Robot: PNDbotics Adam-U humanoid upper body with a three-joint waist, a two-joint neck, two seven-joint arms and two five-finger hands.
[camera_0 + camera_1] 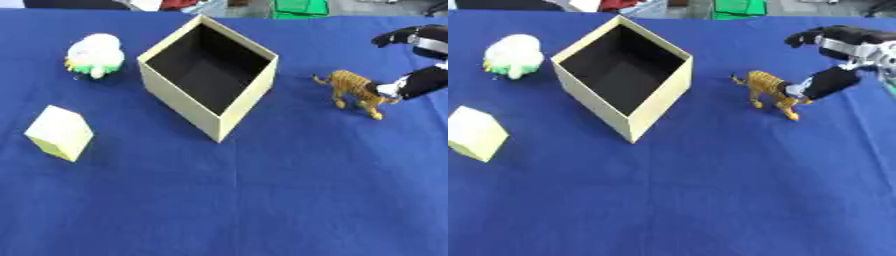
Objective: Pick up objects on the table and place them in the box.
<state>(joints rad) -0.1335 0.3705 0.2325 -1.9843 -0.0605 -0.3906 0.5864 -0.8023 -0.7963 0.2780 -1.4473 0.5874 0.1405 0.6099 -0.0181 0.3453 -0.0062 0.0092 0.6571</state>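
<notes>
The right hand (833, 60) comes in from the upper right side and reaches the toy tiger (770, 91), which stands on its legs on the blue desk (710, 190). The lower finger or thumb (826, 82) touches the tiger at its front end, and the upper fingers (815, 36) are spread well above the animal, apart from it. So the hand is wide open around the front of the tiger and is not closed on it; the tiger's feet are on the cloth.

The open box (219, 117), pale yellow outside and black inside, stands left of the tiger, near it but not touching, and it is turned with one corner toward the camera. Inside it I see only the dark bottom.

On the left of the box, well apart from it, a small pale yellow cube (59, 132) lies near the left edge. Further back sits a white plush toy (94, 54) with green and yellow parts.

The left hand shows in neither view.
</notes>
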